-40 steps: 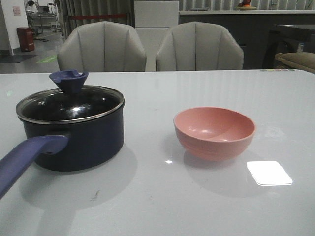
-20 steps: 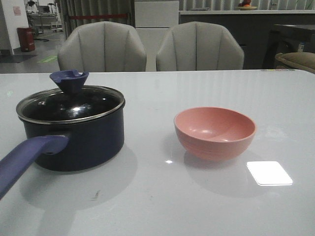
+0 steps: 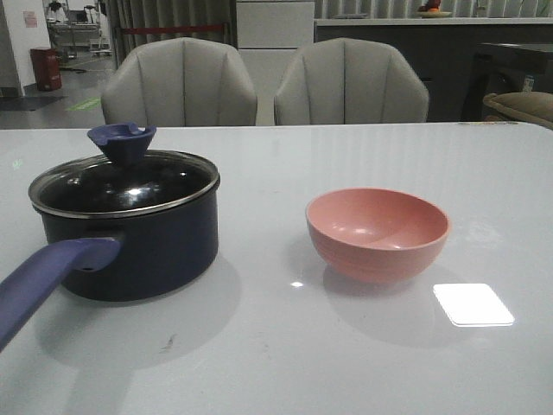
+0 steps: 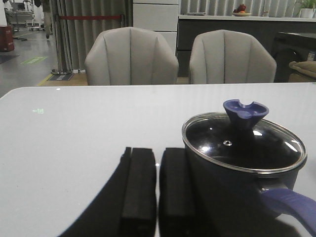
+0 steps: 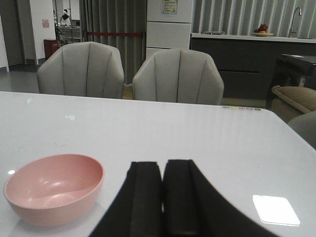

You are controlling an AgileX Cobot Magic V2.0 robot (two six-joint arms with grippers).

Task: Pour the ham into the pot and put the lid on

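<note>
A: Item one, largest first?

B: Table [image 3: 363,156], pale glossy top, carrying everything listed. Two grey padded chairs [image 3: 179,82] stand behind its far edge.

A: Next?

B: Pot [image 3: 138,242], dark navy, near-black, on the table's left side in the front view. Long purple-blue handle [image 3: 43,281] reaching toward the camera. No brand, label or writing can be read on it.

A: Covered?

B: Yes. Lid [image 3: 121,183], dark glass with a steel rim, seated flat on the pot's rim; flared purple-blue knob [image 3: 121,141] upright on top. The glass is too dark to show the contents.

A: Then?

B: Bowl [image 3: 378,232], salmon-pink, round, upright, to the right of the pot and well apart from it. Its visible inside is bare.

A: The ham?

B: Not visible in any view; whether it lies under the lid, I cannot tell.

A: Grippers?

B: Left gripper [image 4: 158,192], black fingers almost together with only a thin slit between them, holding nothing, well back from the pot on the near side. Right gripper [image 5: 163,197], fingers pressed together, likewise holding nothing, well above the table with the bowl near it on one side.

A: Any writing?

B: None legible on the table's items.
</note>
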